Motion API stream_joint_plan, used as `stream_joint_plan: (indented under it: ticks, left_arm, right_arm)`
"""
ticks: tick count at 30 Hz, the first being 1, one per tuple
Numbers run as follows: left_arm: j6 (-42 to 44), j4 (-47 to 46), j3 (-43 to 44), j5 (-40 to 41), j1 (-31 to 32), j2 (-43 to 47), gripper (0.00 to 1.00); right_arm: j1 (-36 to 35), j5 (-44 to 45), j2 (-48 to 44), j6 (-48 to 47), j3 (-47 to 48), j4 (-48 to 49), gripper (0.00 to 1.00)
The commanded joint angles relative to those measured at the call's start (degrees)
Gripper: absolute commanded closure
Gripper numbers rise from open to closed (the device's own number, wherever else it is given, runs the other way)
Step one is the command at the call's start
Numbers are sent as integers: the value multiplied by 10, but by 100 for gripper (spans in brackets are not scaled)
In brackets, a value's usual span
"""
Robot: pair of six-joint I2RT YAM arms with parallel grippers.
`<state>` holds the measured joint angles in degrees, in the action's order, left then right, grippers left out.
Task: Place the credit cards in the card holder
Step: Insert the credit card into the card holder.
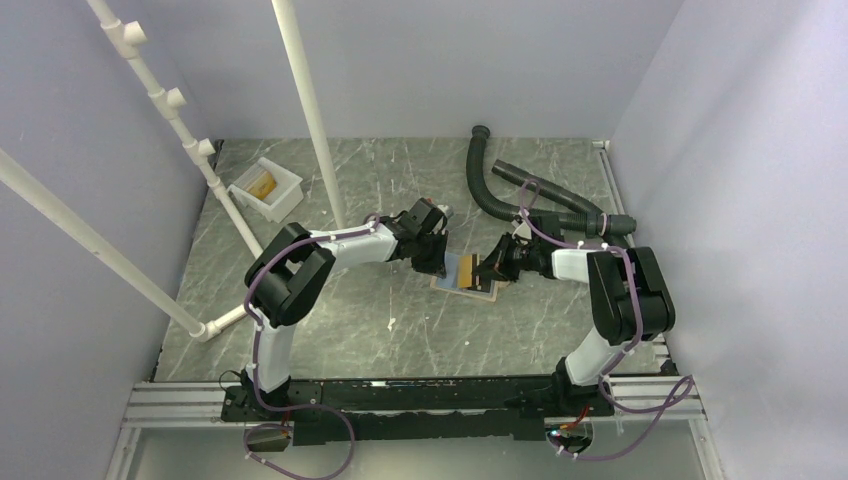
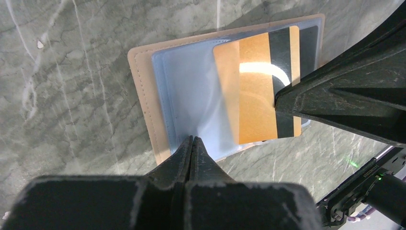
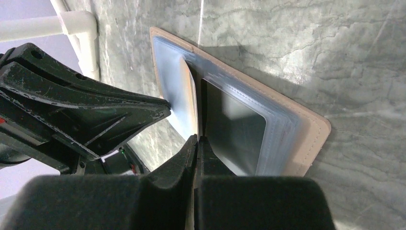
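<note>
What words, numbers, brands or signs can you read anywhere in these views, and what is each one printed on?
None can be read.
The golden card: a black stripe only, no print showing.
The card holder: plain.
The right arm: a tiny white marking, too small to read.
</note>
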<state>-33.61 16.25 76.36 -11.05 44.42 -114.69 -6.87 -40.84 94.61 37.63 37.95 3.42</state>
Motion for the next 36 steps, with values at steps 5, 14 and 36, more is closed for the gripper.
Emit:
stream_joint_plan:
  ticks: [5,14,36]
  left_arm:
    - [17,12,-16,7,-4,-17,100]
    - [12,8,-22,-10,-15,12,100]
    - [4,57,4,28,-38,-25,98]
  right_arm:
    - [-28,10,25,22,-9,78,98]
    - [-34,149,-25,-107,41,-131,66]
    - [-77,104,11,-83,69,-87,70]
